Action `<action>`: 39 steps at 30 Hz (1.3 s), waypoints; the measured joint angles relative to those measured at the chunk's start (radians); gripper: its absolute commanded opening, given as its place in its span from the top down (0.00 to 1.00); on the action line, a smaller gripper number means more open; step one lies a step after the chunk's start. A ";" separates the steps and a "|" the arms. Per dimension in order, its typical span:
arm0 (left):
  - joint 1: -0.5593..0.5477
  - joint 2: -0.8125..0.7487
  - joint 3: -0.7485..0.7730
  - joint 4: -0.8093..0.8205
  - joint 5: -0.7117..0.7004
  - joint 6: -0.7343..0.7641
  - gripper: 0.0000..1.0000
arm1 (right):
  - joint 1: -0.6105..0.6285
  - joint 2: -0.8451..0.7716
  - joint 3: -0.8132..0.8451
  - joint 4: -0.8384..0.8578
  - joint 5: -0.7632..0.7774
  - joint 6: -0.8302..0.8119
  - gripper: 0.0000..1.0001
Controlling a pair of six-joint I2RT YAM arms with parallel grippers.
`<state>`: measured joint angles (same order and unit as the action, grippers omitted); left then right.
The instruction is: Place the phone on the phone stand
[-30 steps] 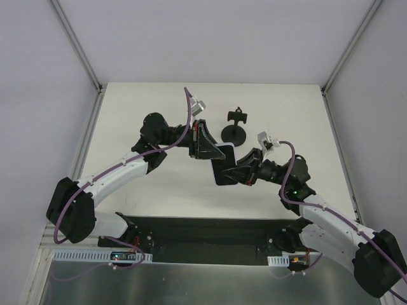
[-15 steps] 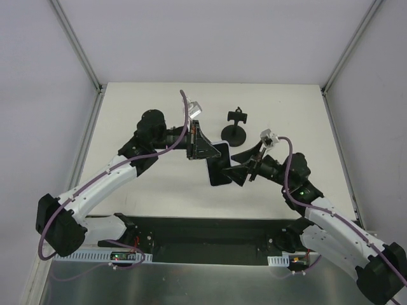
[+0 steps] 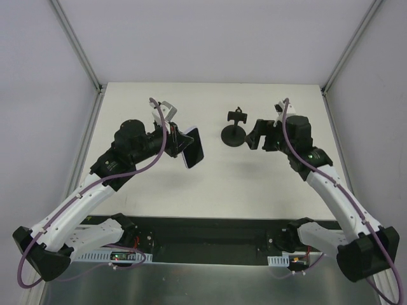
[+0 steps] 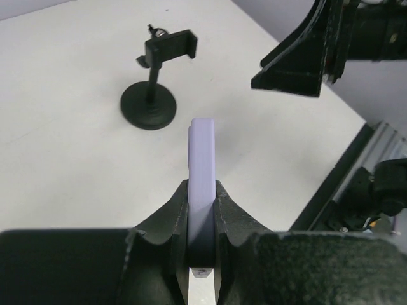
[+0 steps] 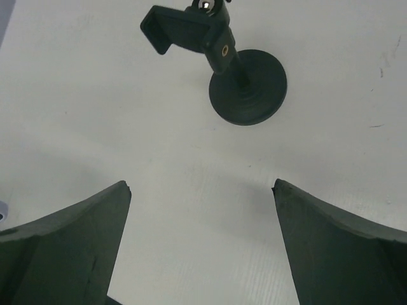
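- While phone is pinched edge-on in left gripper, aloft left of stand, placement is not done.
- Right gripper: fingers apart, empty, near stand.
- Outstanding: seat phone on stand.

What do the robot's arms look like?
The left arm and right arm are white tubes with chunky black joints, each trailing a purple cable. The left gripper and right gripper are black with wedge-shaped fingers. A green light glows on the right arm.

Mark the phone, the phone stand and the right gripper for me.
phone [image 4: 202, 165], left wrist view, its pale upturned edge.
phone stand [image 5: 257, 90], right wrist view, its round base.
right gripper [image 5: 200, 187], right wrist view, midway between its fingertips.
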<state>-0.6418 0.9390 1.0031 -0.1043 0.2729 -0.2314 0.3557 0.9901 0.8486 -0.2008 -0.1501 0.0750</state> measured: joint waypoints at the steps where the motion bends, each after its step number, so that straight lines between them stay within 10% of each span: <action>1: 0.000 -0.002 -0.003 -0.008 -0.019 0.010 1.00 | 0.000 0.048 0.050 -0.026 0.007 -0.019 0.01; 39: 0.002 0.025 -0.034 -0.066 -0.163 0.008 1.00 | 0.140 0.683 0.657 -0.286 0.399 -0.068 0.72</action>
<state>-0.6395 0.9638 0.9695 -0.1707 0.1097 -0.2234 0.4961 1.6733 1.5055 -0.4866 0.2489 0.0071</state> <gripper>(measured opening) 0.111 0.291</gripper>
